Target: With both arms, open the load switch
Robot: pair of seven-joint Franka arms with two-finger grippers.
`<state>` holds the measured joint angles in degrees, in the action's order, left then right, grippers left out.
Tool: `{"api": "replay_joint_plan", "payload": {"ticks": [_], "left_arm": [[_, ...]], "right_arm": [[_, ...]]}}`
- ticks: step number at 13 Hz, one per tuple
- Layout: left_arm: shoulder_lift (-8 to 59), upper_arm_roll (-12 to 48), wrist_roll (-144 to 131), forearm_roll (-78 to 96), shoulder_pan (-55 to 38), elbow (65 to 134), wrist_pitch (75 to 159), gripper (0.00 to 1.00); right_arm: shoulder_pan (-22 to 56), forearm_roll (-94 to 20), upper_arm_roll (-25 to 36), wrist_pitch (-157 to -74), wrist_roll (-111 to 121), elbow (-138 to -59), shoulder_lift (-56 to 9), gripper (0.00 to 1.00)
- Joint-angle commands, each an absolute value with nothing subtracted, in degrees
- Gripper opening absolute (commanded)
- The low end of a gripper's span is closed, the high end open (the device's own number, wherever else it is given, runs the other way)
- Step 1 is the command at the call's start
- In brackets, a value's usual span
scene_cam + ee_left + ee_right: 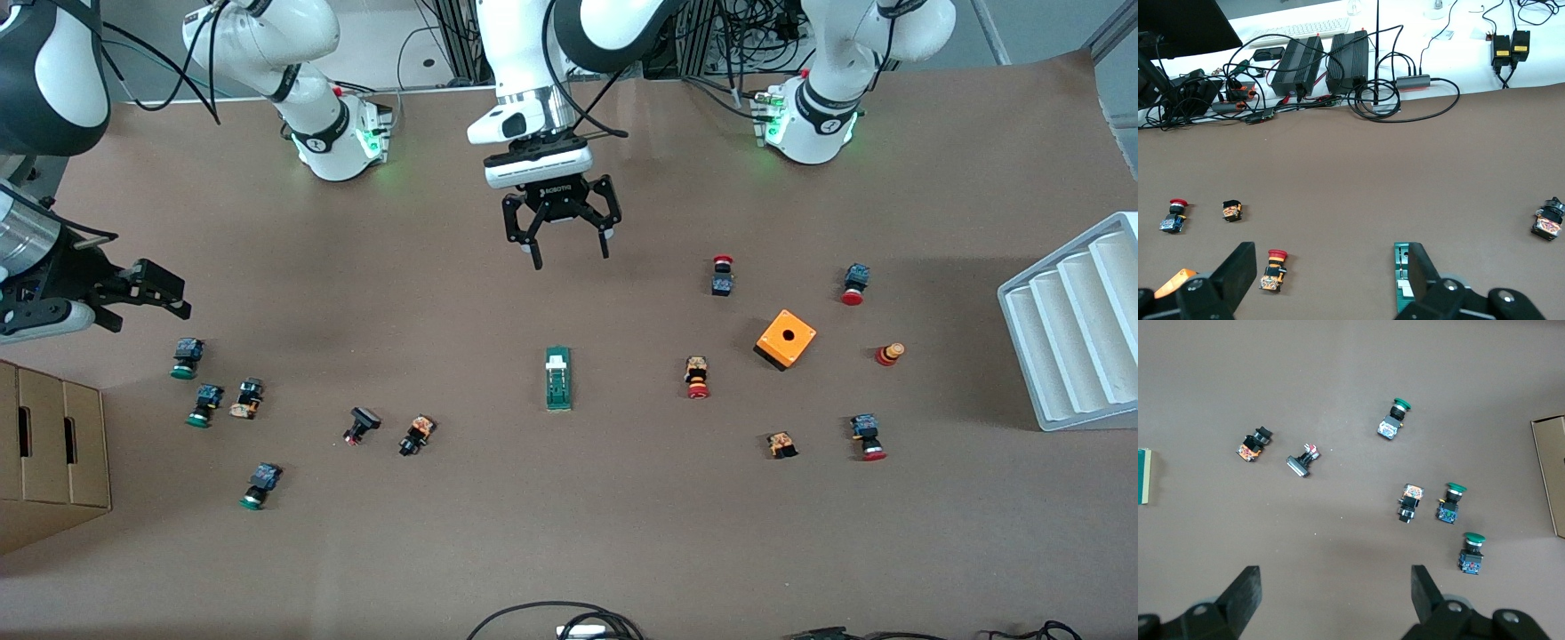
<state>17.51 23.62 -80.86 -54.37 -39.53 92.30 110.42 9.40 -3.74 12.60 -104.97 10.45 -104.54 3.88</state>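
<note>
the load switch [557, 378] lies flat on the brown surface [569, 533] about midway between the two arms' ends, long axis running toward the front camera, white tab at the end nearer the robot bases. nothing touches it.

the left gripper [569, 247] hangs in the air over bare surface just on the robot-base side of the load switch, slanting down toward the front camera, fingers spread wide and holding nothing. in the left wrist view the green end of the load switch [1403, 277] shows just beside one finger [1423, 270] of the gripper.

the right gripper [151, 298] is at the right arm's end of the surface, up in the air and pointing almost straight down, over the spot near the green-capped buttons. fingers [1245, 593] spread apart, empty. it is well apart from the load switch, of which the right wrist view shows only an edge [1144, 477].

toward the right arm's end: a cluster of green-capped push buttons [187, 358], a black button [361, 424] and an orange-bodied one [416, 435] nearer the switch, and a cardboard box [49, 458] at the edge.

toward the left arm's end: an orange cube box [786, 339] with a hole on top, red-capped push buttons [697, 377] scattered around it, and a white stepped tray [1076, 324] at the edge.
</note>
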Motion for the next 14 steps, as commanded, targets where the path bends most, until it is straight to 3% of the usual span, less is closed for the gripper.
{"api": "replay_joint_plan", "payload": {"ticks": [1,8,14], "left_arm": [[17.0,23.7,-80.5,-53.8,-39.2,92.5,110.9,1.00],[15.6,23.4,-73.3,-47.8,-38.6,89.6,112.3,1.00],[10.8,22.8,-60.1,-39.1,-31.2,89.6,112.8,1.00]], "right_arm": [[9.6,-2.4,12.7,-105.0,10.4,-104.2,4.3,1.00],[9.7,-2.5,12.7,-104.0,10.2,-103.4,4.1,1.00],[9.7,-2.5,12.7,-104.1,10.2,-103.4,4.1,1.00]]}}
